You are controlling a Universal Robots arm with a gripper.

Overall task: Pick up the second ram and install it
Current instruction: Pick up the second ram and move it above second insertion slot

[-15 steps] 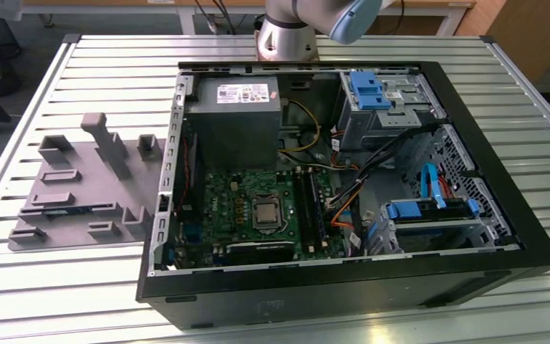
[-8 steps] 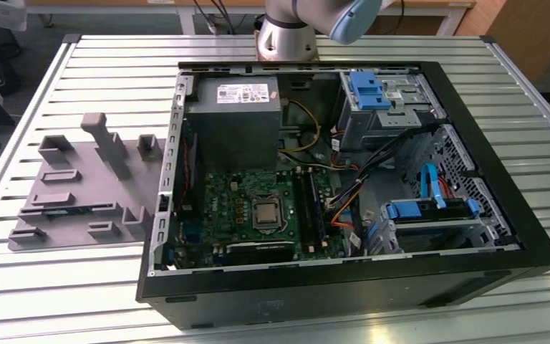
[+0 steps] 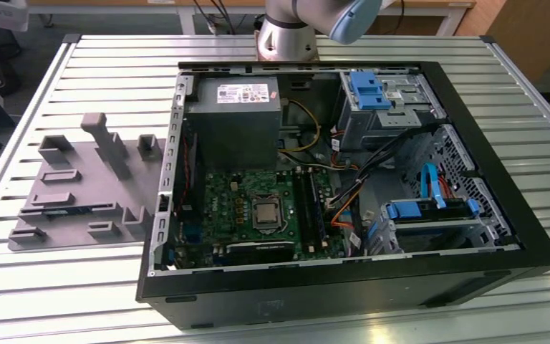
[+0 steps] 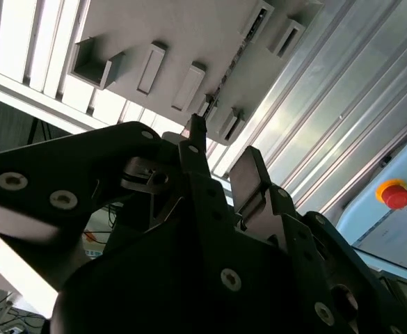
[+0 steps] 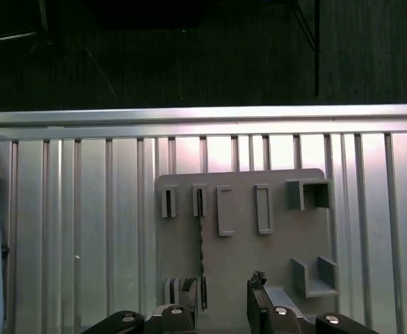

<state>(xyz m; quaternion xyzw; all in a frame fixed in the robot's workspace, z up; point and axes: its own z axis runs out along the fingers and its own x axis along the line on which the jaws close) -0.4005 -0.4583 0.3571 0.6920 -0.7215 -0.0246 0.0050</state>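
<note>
I see the counter (image 3: 84,287) with the open computer case (image 3: 351,287) on it. Beside it lies the grey fixture plate (image 5: 273,250). My pincer (image 5: 222,289) hangs over it, open and empty. The second ram (image 5: 201,243) stands on edge in its slot, not yet picked up or installed.

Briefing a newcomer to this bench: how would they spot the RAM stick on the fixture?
At the exterior view's left of the open computer case, a grey fixture plate lies on the slatted table. The second ram stands on edge in a slot on it. It is the one thin dark strip among all-grey plastic blocks.
</note>
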